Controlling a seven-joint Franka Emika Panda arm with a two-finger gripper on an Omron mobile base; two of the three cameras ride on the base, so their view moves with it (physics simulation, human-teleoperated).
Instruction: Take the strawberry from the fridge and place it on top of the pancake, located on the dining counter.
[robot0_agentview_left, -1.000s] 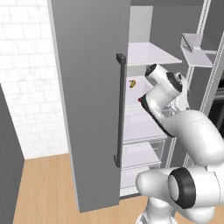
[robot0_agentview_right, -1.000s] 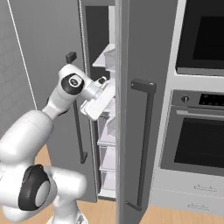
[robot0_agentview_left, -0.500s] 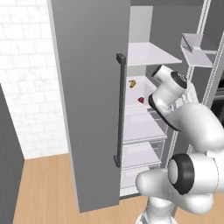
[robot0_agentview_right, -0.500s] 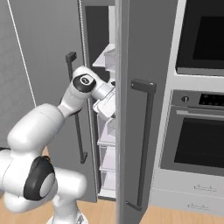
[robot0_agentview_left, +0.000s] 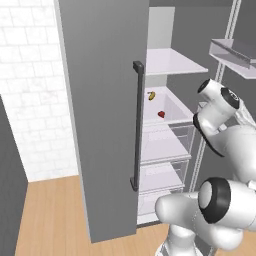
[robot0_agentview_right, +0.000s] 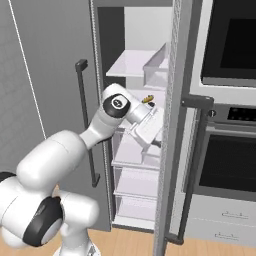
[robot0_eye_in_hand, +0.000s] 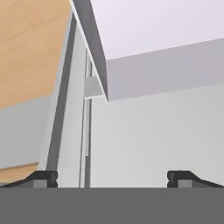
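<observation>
Jaws (robot0_eye_in_hand: 113, 177) stand apart, released, with nothing between them; in the hand view I see the two dark tips wide at the bottom edge, pointed at a pale inner wall of the fridge (robot0_agentview_left: 105, 115) with the underside edge of a white shelf (robot0_eye_in_hand: 153, 39) overhead and a strip of wooden floor (robot0_eye_in_hand: 30, 48) off to one side.

From the right base view, my hand (robot0_agentview_right: 150, 127) is reached in through the open fridge, between the left door and the right door (robot0_agentview_right: 182, 125), at about the level of the middle shelf. The tips themselves are hidden there behind the hand, so I cannot read their gap from that side.

Strawberry (robot0_agentview_left: 161, 114) sits on the white middle shelf (robot0_agentview_left: 170, 112) inside the fridge, a small dark-red spot, untouched and well clear of my hand. A small yellow curved item (robot0_agentview_left: 151, 95) lies further back on the same shelf, near the strawberry but apart from it; I also catch it in the right base view just above my wrist.

Left door is closed, its long dark handle (robot0_agentview_left: 136, 125) upright. Clear drawers (robot0_agentview_left: 167, 145) stack below the shelf. An oven (robot0_agentview_right: 230, 160) stands right of the fridge.
</observation>
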